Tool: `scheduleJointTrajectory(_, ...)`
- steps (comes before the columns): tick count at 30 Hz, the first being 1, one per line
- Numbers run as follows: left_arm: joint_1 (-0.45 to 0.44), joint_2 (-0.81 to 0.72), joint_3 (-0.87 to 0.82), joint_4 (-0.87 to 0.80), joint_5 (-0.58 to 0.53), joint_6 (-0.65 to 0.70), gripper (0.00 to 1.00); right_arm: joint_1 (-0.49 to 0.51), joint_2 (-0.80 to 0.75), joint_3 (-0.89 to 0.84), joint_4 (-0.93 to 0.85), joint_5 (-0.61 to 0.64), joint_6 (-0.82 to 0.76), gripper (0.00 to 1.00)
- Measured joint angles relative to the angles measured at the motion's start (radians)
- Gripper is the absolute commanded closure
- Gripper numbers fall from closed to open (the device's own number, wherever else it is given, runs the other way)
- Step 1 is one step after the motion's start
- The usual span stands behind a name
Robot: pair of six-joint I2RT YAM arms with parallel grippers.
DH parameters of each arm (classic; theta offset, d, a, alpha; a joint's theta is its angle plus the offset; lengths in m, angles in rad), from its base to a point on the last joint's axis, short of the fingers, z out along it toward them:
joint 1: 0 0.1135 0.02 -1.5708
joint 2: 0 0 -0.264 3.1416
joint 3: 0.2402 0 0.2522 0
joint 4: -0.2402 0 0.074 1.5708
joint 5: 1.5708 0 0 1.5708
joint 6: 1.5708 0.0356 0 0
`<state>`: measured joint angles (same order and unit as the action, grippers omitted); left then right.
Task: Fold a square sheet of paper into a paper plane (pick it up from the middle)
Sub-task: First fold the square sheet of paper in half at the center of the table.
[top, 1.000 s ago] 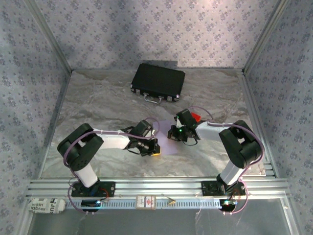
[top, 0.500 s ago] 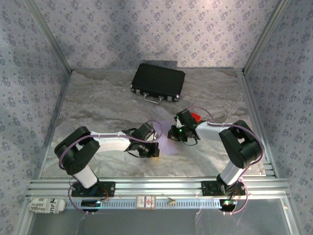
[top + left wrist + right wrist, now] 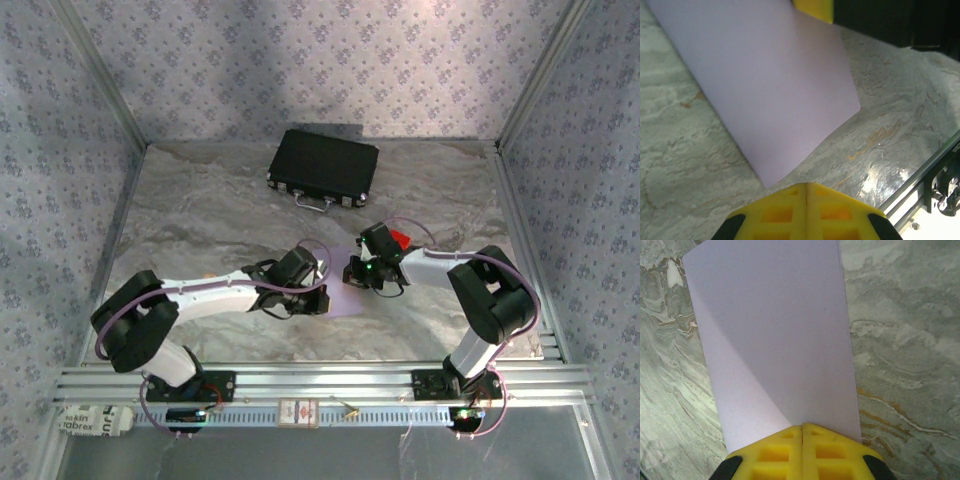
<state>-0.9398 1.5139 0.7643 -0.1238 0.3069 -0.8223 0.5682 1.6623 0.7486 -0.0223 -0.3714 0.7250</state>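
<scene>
The paper (image 3: 775,335) lies flat on the table (image 3: 900,315) between the two grippers. It looks thin, light and limp, so I judge it will slide on the smooth top, buckle under a sideways push and crease wherever it is pinched. It wants a gentle nip or press at the middle of an edge, not at a floppy corner. The right gripper (image 3: 802,429) has its jaws closed together, tips at the middle of the paper's near edge; whether they nip that edge or only press on it I cannot tell. The left gripper (image 3: 806,187) is also closed and holds nothing, its tips just beside a corner of the paper. The right wrist view shows a doubled line along the paper's right edge, suggesting one fold is made. The left wrist view shows bare table between that corner and the fingers. The top view gives the layout: the case (image 3: 323,168) lies well behind and a red block (image 3: 399,240) sits by the right arm.
</scene>
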Motion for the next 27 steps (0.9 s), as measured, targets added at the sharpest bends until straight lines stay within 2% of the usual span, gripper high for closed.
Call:
scheduleJointTrajectory(10,0.024,0.151,0.006,0.076,0.087,-0.026,0.97,0.002,0.000,0.000,0.000,0.000,0.000,0.99)
scheduleJointTrajectory(18,0.038,0.150,-0.040,0.110,0.154,-0.039,0.97,0.002,0.000,0.000,0.000,0.001,0.000,0.99)
scheduleJointTrajectory(27,0.042,0.105,-0.080,0.142,0.176,-0.063,0.97,0.002,0.000,0.000,0.000,0.000,0.000,0.99)
